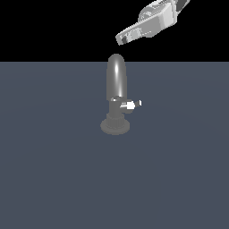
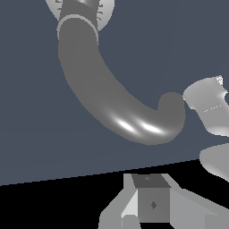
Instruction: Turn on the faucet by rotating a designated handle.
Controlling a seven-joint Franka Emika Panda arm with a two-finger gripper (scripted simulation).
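Faucet [image 1: 116, 89], a small glossy grey metal fitting with a tall arched spout and round flared base, stands upright on the dark blue-grey tabletop [image 1: 53, 179], its short silver handle with a bright white tip [image 1: 131, 104] sticking out toward the exterior view's right. Nothing of the turning looks done: the white-grey robot tool [image 1: 120, 39] hangs above and to the exterior view's right of the spout's crown, apart from the handle, and whether it is open or closed I cannot tell. Only the spout itself stands near the way down to the handle
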